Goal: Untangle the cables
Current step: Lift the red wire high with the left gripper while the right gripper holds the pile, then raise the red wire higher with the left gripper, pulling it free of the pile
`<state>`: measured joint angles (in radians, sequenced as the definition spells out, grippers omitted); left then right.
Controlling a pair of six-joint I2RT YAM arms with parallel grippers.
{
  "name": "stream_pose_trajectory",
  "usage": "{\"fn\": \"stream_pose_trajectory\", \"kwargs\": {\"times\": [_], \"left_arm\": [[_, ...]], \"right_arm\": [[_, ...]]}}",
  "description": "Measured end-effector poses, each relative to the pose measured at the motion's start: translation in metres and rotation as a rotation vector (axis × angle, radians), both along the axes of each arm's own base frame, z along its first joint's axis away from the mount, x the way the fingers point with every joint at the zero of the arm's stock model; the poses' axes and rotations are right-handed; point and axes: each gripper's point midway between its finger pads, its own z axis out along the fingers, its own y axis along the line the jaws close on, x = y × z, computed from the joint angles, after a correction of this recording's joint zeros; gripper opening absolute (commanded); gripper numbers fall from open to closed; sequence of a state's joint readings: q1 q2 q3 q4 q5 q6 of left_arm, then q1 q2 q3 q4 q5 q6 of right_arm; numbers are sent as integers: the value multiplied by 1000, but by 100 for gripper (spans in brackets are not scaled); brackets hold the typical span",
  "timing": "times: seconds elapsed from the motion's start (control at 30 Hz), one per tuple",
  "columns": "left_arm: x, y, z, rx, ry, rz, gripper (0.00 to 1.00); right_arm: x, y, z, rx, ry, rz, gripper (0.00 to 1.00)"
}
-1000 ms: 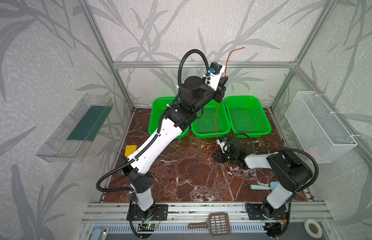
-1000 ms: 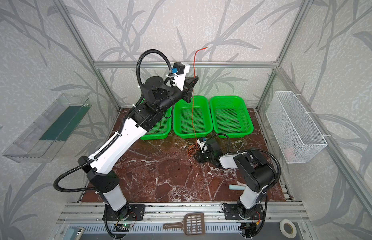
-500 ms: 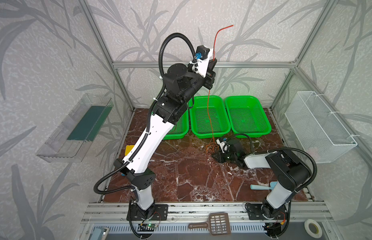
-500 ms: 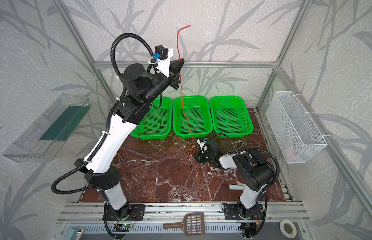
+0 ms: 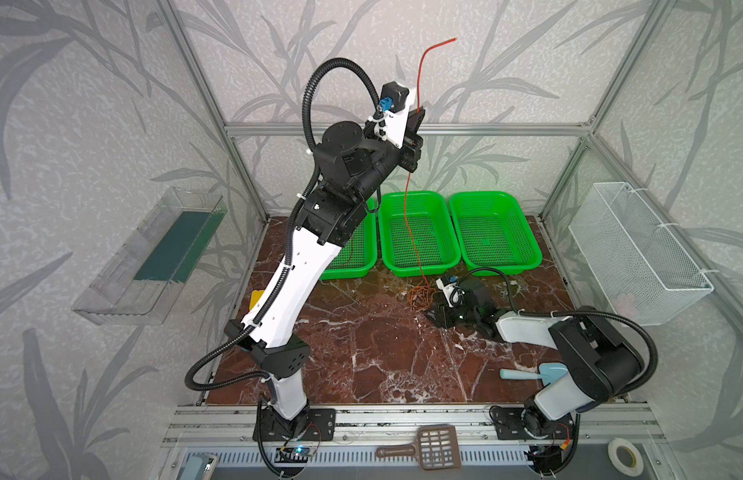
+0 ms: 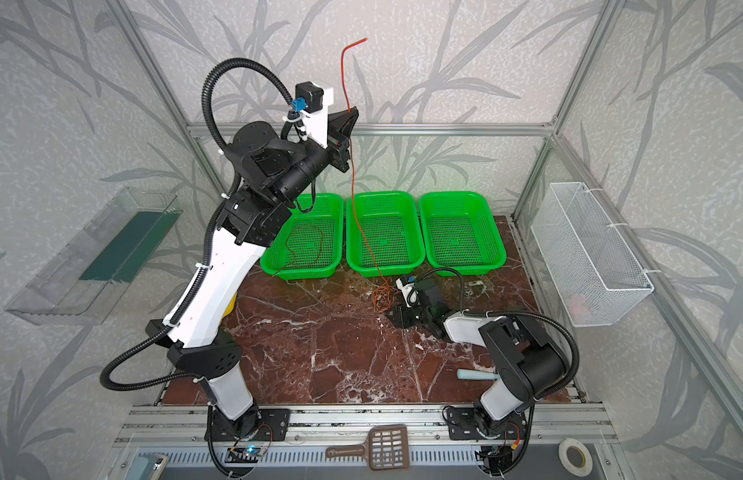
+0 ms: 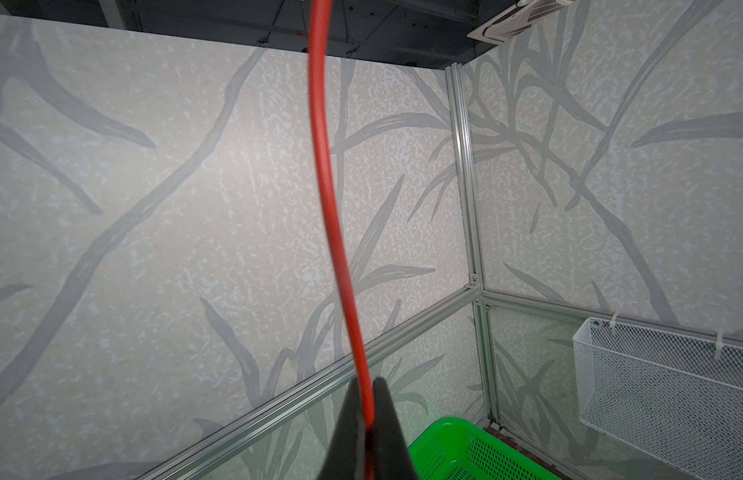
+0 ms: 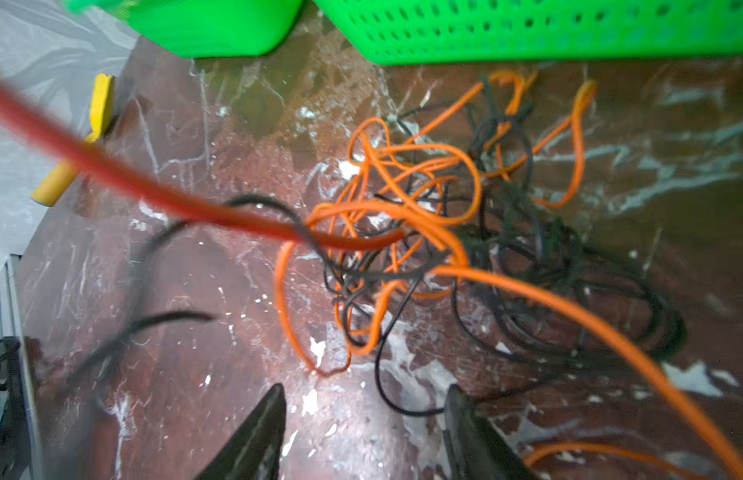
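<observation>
- In both top views the left arm (image 5: 295, 282) rears up tall. Its left gripper (image 5: 418, 111) is high over the middle basket (image 5: 419, 195), and the red cable (image 5: 408, 208) hangs from it to the tangle (image 5: 417, 296) on the marble table (image 5: 361, 353).
- The right arm (image 5: 527, 330) stretches low, with the right gripper (image 5: 433, 313) just beside that tangle.
- Left wrist view: the fingers are pinched tight on the red cable.
- Right wrist view: the fingers are spread and empty; the orange cable (image 8: 403, 208) and black cable (image 8: 548, 270) lie knotted ahead.

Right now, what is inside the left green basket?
A thin dark reddish cable lies looped on the mesh floor of the left green basket. The left arm covers the basket's left edge, so anything lying there cannot be seen.
</observation>
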<state>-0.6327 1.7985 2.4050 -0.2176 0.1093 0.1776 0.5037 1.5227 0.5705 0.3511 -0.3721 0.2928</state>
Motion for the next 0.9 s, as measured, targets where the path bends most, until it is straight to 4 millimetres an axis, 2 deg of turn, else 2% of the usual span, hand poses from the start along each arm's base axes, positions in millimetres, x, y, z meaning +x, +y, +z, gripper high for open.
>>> {"fn": "stream_pose_trajectory", "kwargs": {"times": [0.17,0.3,0.4,0.47,0.53,0.57,0.63,0.77,0.9], "left_arm": [[-4,-4,0,-13,11,-41,0],[-7,-8,0,-24,22,-75,0],[-8,-10,-1,-29,28,-91,0],[-9,-11,-1,-31,30,-96,0],[-9,-11,1,-38,27,-98,0],[-9,-11,2,-40,25,-98,0],[-8,-11,8,-52,9,-97,0],[-5,-12,20,-77,-30,-93,0],[-4,-10,27,-86,-58,-75,0]], "right_arm": [[4,-2,49,16,-157,15,73],[16,2,73,1,-222,28,73],[31,10,89,1,-259,37,68],[41,17,93,4,-269,44,61],[48,24,87,9,-260,55,49],[51,26,80,11,-246,60,43],[51,31,57,15,-192,72,37],[42,34,9,12,-66,77,36],[25,33,-19,1,11,76,39]]}}
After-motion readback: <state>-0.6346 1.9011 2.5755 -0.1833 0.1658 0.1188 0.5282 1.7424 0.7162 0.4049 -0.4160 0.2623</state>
